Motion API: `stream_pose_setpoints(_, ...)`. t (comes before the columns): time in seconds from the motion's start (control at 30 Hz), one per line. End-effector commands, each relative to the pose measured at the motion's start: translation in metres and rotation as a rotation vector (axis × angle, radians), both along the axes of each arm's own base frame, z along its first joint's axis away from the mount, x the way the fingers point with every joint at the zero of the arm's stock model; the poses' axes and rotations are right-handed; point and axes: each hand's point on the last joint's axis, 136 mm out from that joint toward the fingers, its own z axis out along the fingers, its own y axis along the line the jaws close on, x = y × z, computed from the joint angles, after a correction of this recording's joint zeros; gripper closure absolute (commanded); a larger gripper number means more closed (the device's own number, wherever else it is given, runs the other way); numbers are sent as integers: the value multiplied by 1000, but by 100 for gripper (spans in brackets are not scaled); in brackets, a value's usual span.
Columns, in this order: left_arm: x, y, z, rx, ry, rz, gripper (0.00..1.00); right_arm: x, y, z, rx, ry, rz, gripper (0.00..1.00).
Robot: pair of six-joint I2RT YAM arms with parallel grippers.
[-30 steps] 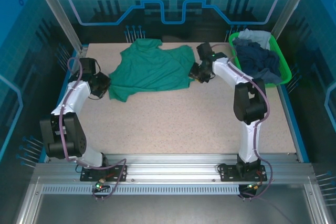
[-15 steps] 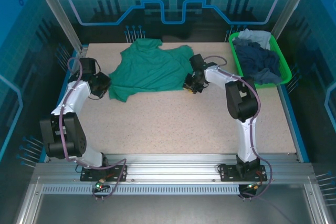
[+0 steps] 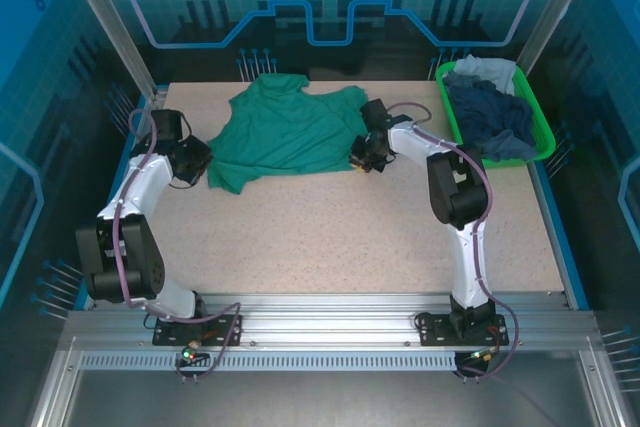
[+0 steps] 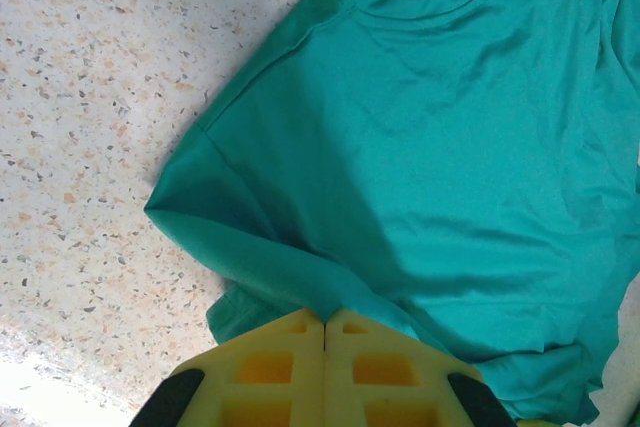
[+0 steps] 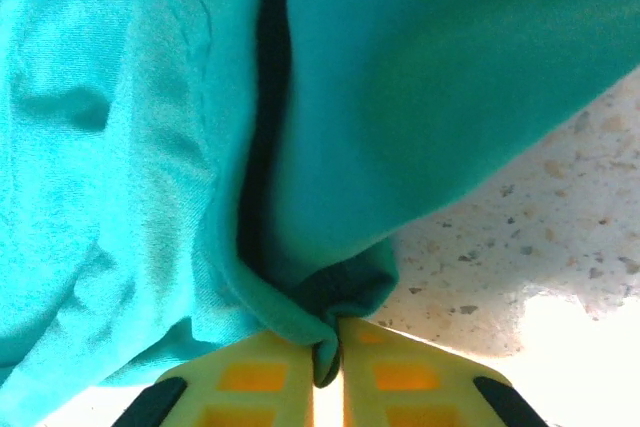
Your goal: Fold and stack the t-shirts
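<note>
Teal-green t-shirt lay spread, unfolded, at the far side of the counter. Left jaws were pinched shut above its left edge, right jaws clamped on a bunched fold at its right. Navy and grey-blue t-shirts waited in the green basket; nothing was stacked. Bare counter nearer the arms left folding room.

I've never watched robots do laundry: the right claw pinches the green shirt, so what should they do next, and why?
Probably lift the pinched edge slightly and pull it toward the arm bases to flatten the cloth. The left gripper is shut but empty, and the right gripper is closing on the near edge of the shirt, which lies rumpled at the far side of the table.
</note>
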Motion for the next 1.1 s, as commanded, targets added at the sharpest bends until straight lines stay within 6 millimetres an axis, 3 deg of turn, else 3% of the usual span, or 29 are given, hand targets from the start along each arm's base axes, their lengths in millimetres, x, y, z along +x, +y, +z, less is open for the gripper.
stream_pose_setpoints(0.0, 7, -1, 11, -10, -34, -8, 100, 2, -7, -3, -35, 15, -7, 93)
stream_pose_setpoints(0.13, 9, -4, 17, -33, -49, -3, 100, 3, -5, 26, -50, -43, 3, 100)
stream_pose_setpoints(0.27, 20, -9, 41, -83, -106, 4, 100, 8, -5, 88, -41, -164, 9, 100)
stream_pose_setpoints(0.4, 38, -14, 86, -140, -207, 19, 100, 16, -8, 165, -24, -310, 13, 100)
stream_pose_setpoints(0.6, 50, -14, 178, -166, -403, 42, 100, 12, -23, 271, -1, -505, 2, 100)
stream_pose_setpoints(0.8, 24, -14, 266, -138, -603, 51, 100, -23, -50, 371, 18, -770, -18, 100)
stream_pose_setpoints(0.97, -25, -20, 328, -95, -795, 37, 100, -79, -74, 428, 55, -949, -31, 100)
stream_pose_setpoints(1.07, -52, -21, 358, -75, -900, 53, 100, -109, -86, 448, 81, -1009, -45, 100)
